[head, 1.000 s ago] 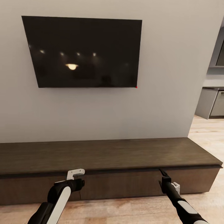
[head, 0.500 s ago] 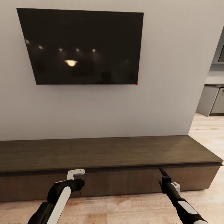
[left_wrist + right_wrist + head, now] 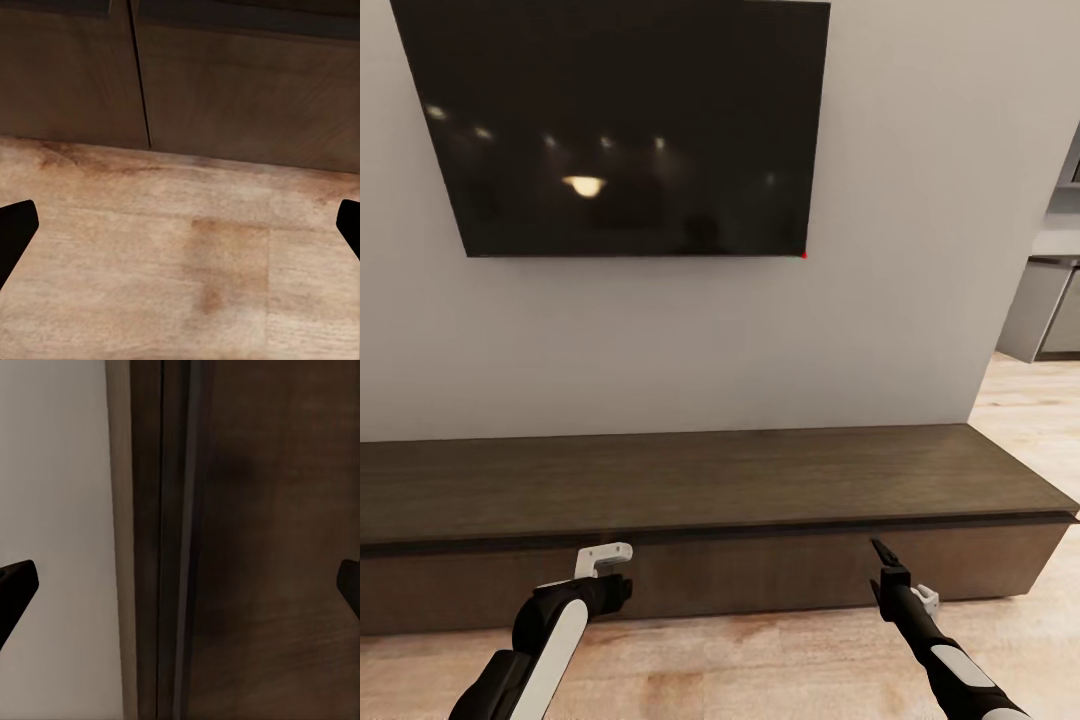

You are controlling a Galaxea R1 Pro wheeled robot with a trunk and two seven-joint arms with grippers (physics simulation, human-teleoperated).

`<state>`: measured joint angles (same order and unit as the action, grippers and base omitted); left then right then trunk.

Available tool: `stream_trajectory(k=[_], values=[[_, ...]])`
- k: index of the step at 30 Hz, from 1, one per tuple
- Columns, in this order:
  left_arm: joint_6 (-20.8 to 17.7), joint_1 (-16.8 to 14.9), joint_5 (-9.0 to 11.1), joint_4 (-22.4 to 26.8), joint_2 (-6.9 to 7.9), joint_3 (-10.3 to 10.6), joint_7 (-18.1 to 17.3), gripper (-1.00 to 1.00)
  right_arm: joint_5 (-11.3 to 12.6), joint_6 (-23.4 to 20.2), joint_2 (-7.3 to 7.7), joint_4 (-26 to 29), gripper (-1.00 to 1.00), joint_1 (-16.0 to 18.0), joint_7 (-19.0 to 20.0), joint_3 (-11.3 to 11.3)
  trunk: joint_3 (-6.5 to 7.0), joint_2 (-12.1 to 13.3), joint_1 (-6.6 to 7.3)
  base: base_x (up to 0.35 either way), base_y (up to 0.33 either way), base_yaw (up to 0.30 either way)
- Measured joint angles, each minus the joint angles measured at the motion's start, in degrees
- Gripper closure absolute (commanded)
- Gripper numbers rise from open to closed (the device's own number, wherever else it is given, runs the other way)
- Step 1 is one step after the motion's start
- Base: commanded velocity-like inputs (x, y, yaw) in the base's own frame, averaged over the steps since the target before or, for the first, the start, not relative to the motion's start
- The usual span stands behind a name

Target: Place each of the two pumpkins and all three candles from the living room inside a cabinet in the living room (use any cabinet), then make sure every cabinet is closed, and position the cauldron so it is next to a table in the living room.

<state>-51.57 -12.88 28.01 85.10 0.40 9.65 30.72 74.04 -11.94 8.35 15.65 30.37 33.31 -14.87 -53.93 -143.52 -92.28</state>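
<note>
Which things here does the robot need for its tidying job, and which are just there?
For the job:
- cabinet, drawer fronts shut
- left end effector, open
- right end effector, open

Just there:
- TV
- wall
- wood floor

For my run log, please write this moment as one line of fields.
place: facing cabinet under TV | cabinet: fronts closed, top bare | left gripper: open, empty | right gripper: open, empty
</note>
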Motion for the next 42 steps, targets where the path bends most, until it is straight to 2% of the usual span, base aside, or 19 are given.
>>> stream_trajectory(k=[13,19,23,42], values=[[0.0,0.0,0.0,0.0,-0.08,0.0,0.0,-1.0,-0.6,-1.1,0.35,0.2,-1.0,0.0,0.4,0.5,0.0,0.0,0.0,0.0,0.0,0.0],[0.0,0.0,0.0,0.0,-0.08,0.0,0.0,-1.0,-0.8,-3.5,1.15,0.1,-1.0,0.0,5.1,0.7,0.0,0.0,0.0,0.0,0.0,0.0],[0.0,0.0,0.0,0.0,-0.08,0.0,0.0,-1.0,-0.9,-3.9,1.48,0.1,-1.0,0.0,6.1,0.8,0.0,0.0,0.0,0.0,0.0,0.0],[0.0,0.0,-0.1,0.0,-0.08,0.0,0.0,-1.0,-0.9,-4.1,1.67,0.0,-1.0,0.0,6.5,0.9,0.0,0.0,0.01,0.045,-0.004,0.0]])
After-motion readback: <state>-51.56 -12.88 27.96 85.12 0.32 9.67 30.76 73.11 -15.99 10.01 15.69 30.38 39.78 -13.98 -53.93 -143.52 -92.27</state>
